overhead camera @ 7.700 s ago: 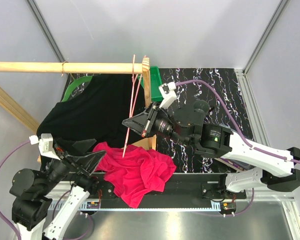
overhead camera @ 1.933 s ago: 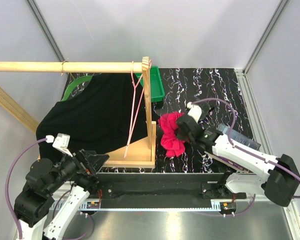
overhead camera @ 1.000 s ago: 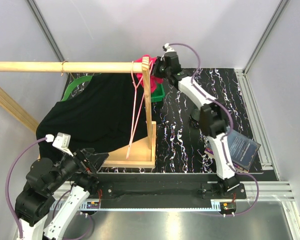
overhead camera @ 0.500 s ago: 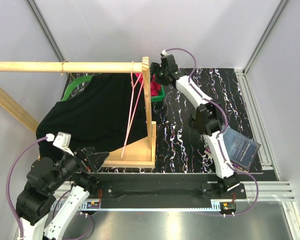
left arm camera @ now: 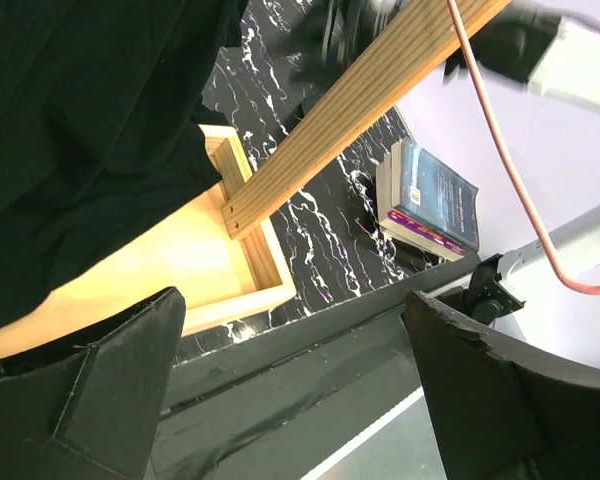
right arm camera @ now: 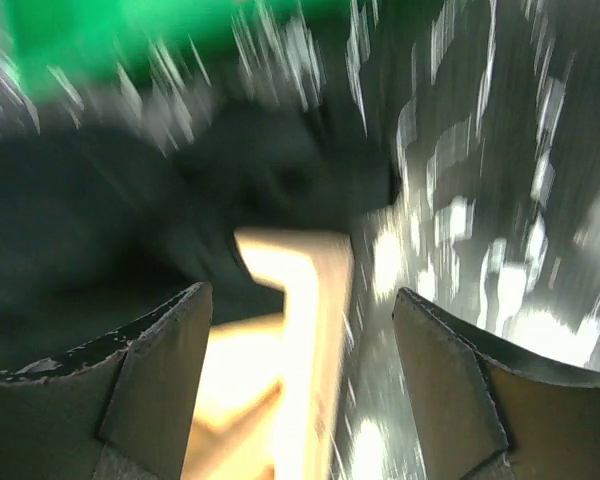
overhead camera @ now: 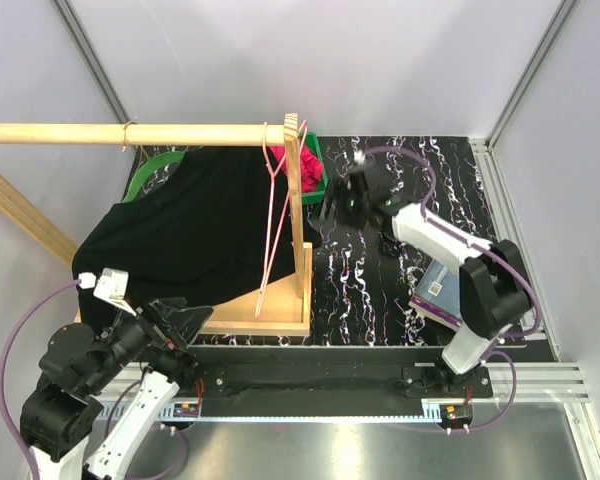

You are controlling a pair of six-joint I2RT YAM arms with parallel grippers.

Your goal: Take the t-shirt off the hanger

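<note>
Here the red t-shirt (overhead camera: 304, 170) lies bunched in the green bin (overhead camera: 314, 150) at upper centre of the overhead view, just right of the top of the wooden post (overhead camera: 296, 215) and partly hidden behind it. The pink hanger (overhead camera: 271, 215) hangs bare from the wooden rail (overhead camera: 130, 133), its thin legs running down left of the post, apart from the shirt. A black cloth (overhead camera: 185, 225) drapes from the rail over the left half of the frame and down onto the wooden base (overhead camera: 265, 305).

The right gripper (overhead camera: 330, 208) sits just right of the post, below the bin, blurred. Its wrist view, also smeared, shows the fingers (right arm camera: 155, 390) spread wide with nothing between them, the base and black cloth beyond.

The left gripper (overhead camera: 185, 322) is at lower left, near the base's front edge. Its wrist view shows its jaws far apart and empty, looking past the post toward a stack of books (left arm camera: 430, 200) on the marbled table (overhead camera: 380, 270).
</note>
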